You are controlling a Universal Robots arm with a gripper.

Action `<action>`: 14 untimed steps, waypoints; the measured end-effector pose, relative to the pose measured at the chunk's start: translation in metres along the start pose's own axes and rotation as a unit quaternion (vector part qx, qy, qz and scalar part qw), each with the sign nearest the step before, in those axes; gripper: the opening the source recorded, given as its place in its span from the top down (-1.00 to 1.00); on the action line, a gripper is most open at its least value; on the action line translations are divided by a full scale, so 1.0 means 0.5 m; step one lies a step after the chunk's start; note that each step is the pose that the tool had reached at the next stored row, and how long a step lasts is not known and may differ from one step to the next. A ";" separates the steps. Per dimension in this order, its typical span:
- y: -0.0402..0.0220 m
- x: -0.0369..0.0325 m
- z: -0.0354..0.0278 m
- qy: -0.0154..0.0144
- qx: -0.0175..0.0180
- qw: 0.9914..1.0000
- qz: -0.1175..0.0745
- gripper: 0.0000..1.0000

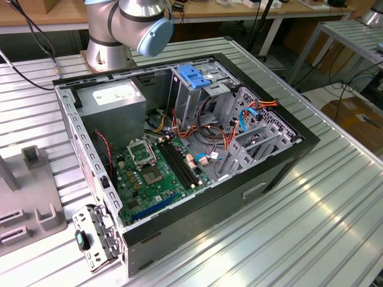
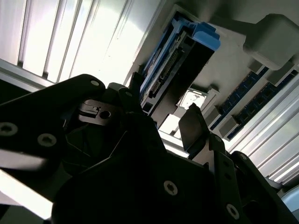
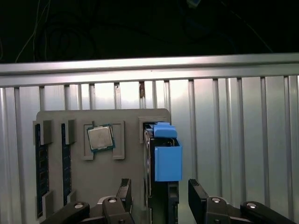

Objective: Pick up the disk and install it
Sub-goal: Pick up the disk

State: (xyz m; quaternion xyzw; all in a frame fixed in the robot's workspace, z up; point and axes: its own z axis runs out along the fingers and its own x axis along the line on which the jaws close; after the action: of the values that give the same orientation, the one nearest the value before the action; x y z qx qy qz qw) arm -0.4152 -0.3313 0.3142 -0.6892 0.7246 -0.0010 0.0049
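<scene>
Gripper (image 3: 160, 191) fingers (image 3: 197, 193) spread apart, one on each side of the disk (image 3: 167, 163), no contact seen. Disk stands on edge in grey fixture plate (image 3: 93, 184); further on, a processor chip (image 3: 100, 138), then ribbed metal table (image 3: 224, 140)

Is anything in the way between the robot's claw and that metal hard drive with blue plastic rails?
Nothing visible does. In the first wrist view the gripper is open, its black fingers either side of the flat metal disk with blue plastic side rails, standing on edge in a grey holder plate.
</scene>
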 end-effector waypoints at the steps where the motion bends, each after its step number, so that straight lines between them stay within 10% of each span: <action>1: 0.000 0.000 0.004 0.000 0.000 1.000 0.000 -0.20; 14: 0.000 0.000 0.011 0.000 0.000 1.000 0.000 -0.20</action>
State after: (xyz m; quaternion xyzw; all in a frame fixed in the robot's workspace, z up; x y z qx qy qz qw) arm -0.4150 -0.3313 0.3089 -0.6892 0.7245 -0.0011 0.0049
